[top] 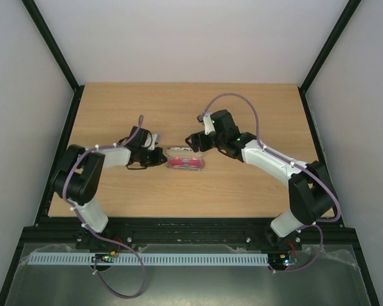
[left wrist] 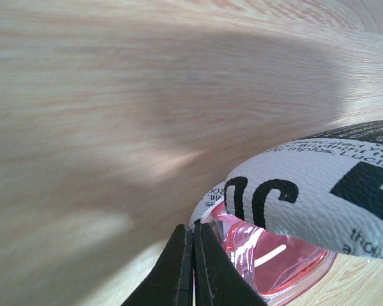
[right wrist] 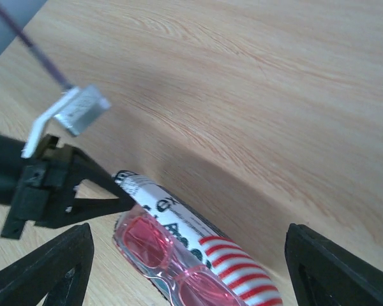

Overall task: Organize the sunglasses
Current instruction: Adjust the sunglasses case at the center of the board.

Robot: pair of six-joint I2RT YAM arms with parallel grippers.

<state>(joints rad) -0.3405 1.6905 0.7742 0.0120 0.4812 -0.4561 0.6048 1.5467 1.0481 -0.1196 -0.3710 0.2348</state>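
**A:** What is found at the left?

**B:** The left claw [left wrist: 193, 236] is seen pressed fully together, its tips set against the left end of the case [right wrist: 233, 254]. Whether a sliver of the rim is pinched between them cannot be told. No gap is left between the fingers.

**A:** And in the middle?

**B:** The case is laid open on the worktop [left wrist: 83, 127], roughly midway between the two arms. Its printed lid [left wrist: 319, 191] is raised over the lower half. The sunglasses [left wrist: 277, 261] are lodged inside that lower half, under the edge of the lid, and their pink-red lenses show through the opening.

**A:** What is to be said of the right side?

**B:** The right claw [right wrist: 188, 242] is spread wide and nothing is gripped by it. It is held above and just beyond the right end of the case, with both fingers clear of it.

**A:** How much of the job can be counted as done?

**B:** The stowing of the sunglasses is judged complete, since they are seated in the case. The lid is not yet shut, so closing it is judged to be the main thing left. No cloth can be made out in these views.
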